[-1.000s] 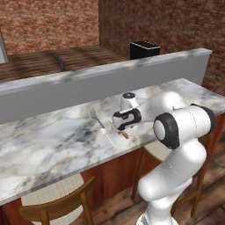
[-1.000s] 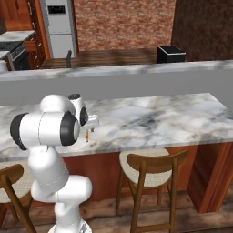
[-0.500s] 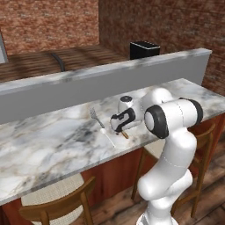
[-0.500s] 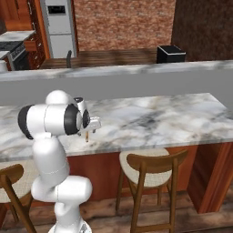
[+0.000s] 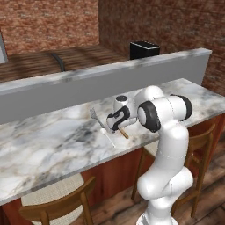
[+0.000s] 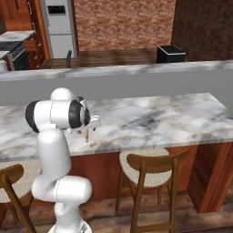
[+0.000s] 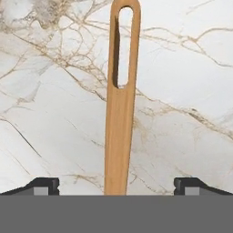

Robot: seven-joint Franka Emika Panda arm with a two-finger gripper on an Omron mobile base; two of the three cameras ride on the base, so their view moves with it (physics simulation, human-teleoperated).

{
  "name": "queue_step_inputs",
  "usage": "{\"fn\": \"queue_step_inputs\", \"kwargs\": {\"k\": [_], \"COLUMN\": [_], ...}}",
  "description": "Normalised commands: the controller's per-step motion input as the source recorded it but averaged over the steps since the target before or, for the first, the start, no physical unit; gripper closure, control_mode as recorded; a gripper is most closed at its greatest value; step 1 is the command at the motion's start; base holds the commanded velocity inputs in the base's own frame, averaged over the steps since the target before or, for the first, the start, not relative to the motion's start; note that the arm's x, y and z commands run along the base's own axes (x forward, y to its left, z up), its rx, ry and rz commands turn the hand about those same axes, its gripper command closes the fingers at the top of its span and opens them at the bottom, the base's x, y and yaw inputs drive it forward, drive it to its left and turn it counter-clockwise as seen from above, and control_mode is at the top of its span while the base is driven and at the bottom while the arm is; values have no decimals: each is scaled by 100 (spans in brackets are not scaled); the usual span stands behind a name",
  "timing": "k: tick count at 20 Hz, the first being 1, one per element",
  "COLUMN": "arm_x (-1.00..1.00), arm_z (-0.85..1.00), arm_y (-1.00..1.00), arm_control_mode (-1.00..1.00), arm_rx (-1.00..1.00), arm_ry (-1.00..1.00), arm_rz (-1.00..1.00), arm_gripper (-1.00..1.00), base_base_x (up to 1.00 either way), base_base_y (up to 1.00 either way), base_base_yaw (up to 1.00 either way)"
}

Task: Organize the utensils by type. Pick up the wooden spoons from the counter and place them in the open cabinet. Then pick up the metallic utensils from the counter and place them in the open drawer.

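Dropped lower over wooden spoon (image 7: 119,132) on counter (image 5: 52,136); gripper (image 7: 116,184) wide open astride handle (nothing held), grasp imminent.

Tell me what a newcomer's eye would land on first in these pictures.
First the white arm, bent low over the front edge of the marble counter, its open gripper straddling a wooden spoon whose slotted handle lies flat between the fingertips. Just left of the hand in the left base view, a silver utensil lies on the marble. A black box stands behind the grey ledge.
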Motion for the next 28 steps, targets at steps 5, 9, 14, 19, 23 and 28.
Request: {"fn": "queue_step_inputs", "kwargs": {"k": [5, 9, 14, 19, 23, 28], "arm_x": [32, 13, 2, 0, 0, 1], "arm_z": [-33, -37, -41, -42, -28, -14], "arm_y": [0, -3, -17, -19, -29, -17], "arm_control_mode": [-100, -100, -100, -100, -100, -100], "arm_rx": [0, 0, 3, 3, 8, 8], "arm_ry": [0, 0, 0, 0, 0, 0], "arm_rz": [0, 0, 0, 0, 0, 0], "arm_gripper": [-100, 100, 100, 100, 100, 100], "base_base_x": [0, 0, 0, 0, 0, 0], "base_base_y": [0, 0, 0, 0, 0, 0], "base_base_yaw": [0, 0, 0, 0, 0, 0]}}
